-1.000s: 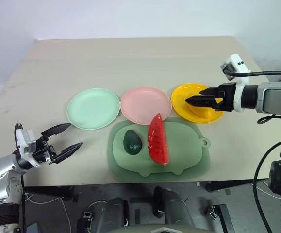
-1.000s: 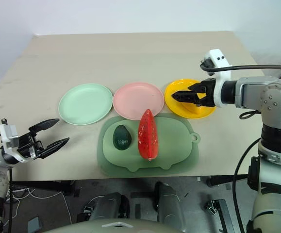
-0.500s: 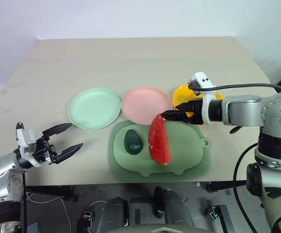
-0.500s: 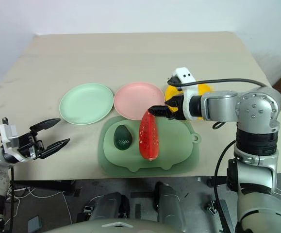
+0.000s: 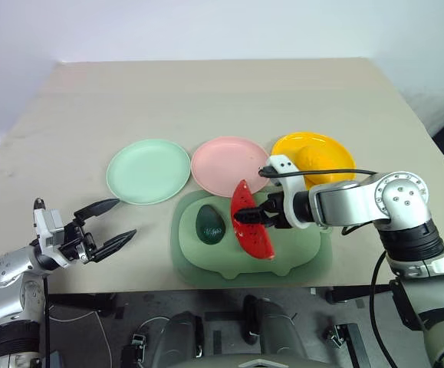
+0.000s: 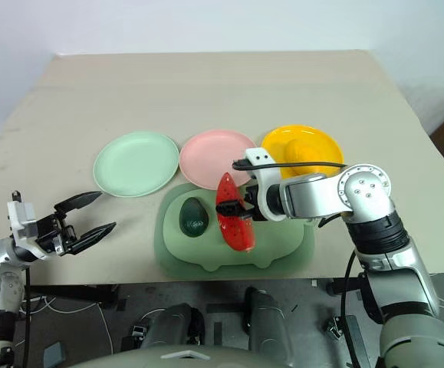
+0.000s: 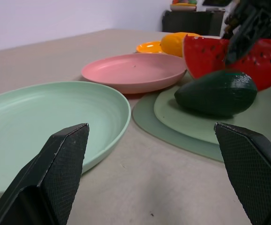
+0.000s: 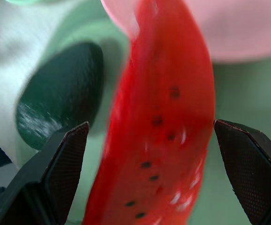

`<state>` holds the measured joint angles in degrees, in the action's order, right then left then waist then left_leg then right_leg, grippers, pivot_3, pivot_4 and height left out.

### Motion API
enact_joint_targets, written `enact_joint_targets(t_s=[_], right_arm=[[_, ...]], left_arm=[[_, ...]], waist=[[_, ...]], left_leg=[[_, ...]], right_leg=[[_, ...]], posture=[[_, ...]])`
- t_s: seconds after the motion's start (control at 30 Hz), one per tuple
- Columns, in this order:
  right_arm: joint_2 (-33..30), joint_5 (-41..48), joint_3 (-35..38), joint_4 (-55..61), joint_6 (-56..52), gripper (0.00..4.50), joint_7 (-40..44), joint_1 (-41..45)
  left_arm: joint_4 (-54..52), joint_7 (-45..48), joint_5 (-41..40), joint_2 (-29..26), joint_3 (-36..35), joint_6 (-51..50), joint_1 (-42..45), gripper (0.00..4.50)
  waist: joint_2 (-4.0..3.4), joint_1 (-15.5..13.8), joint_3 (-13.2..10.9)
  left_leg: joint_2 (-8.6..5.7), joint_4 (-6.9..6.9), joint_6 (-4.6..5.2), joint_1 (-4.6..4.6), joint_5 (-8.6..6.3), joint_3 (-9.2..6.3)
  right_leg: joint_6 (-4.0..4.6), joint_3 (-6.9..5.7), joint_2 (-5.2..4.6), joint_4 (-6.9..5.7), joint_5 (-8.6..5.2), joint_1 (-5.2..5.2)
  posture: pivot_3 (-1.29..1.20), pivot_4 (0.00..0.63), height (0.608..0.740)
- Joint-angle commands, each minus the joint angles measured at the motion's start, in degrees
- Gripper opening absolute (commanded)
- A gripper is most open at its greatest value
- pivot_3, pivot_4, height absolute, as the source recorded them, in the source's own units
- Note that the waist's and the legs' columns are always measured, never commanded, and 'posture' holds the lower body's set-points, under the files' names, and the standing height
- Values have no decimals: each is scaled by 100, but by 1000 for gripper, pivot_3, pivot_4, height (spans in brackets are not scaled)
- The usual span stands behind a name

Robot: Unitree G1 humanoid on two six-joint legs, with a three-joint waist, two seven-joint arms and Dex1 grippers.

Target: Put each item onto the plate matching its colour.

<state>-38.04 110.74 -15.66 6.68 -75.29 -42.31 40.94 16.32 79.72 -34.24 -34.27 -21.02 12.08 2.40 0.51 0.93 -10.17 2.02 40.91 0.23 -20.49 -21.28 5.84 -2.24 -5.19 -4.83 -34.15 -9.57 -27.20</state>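
Red toy watermelon wedge (image 5: pixel 252 226), black seeds, lies on the sage-green animal-shaped board (image 5: pixel 298 245), its upper tip near the round pink plastic plate (image 5: pixel 229 165). Right gripper (image 5: pixel 251 218) is down over the wedge with its fingers spread to either side, nothing clamped. Dark green toy avocado (image 5: pixel 210 225) sits just beside the wedge on the same board. Yellow-orange oval toy mango (image 5: pixel 315 159) is on the round yellow plate (image 5: pixel 337 156). Round mint green plate (image 5: pixel 148 170) is bare. Left gripper (image 5: pixel 116 225) spread wide, holding nothing, well apart from the board.
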Motion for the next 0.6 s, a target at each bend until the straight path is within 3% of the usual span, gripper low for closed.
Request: enact_joint_targets(t_s=[0.03,0.4,0.5,0.6], right_arm=[[-179,199,-340,197,181,4481,-134,95],[-145,-971,-742,192,-88,4481,443,219],[-114,-1248,-705,220,-183,3961,642,203],[-94,-1444,-677,257,-298,3147,828,182]], left_arm=[[-182,-46,-2,15,-3,71,-47,4500],[-300,-188,-2,85,-16,69,-132,4500],[-354,-223,-7,87,-8,54,-173,4500],[-353,-250,-10,75,-6,51,-168,4500]], waist=[[0,-2,0],[41,-7,26],[53,-8,33],[67,-10,44]], left_leg=[[1,0,1,0,0,-1],[8,0,4,5,-2,-12],[9,0,4,7,-2,-12],[12,0,4,8,-2,-13]], right_leg=[[0,0,0,1,0,0],[-1,0,2,2,0,5],[0,0,1,2,0,6],[0,0,4,2,0,7]], posture=[[0,150,733],[0,150,733],[0,150,733],[0,150,733]])
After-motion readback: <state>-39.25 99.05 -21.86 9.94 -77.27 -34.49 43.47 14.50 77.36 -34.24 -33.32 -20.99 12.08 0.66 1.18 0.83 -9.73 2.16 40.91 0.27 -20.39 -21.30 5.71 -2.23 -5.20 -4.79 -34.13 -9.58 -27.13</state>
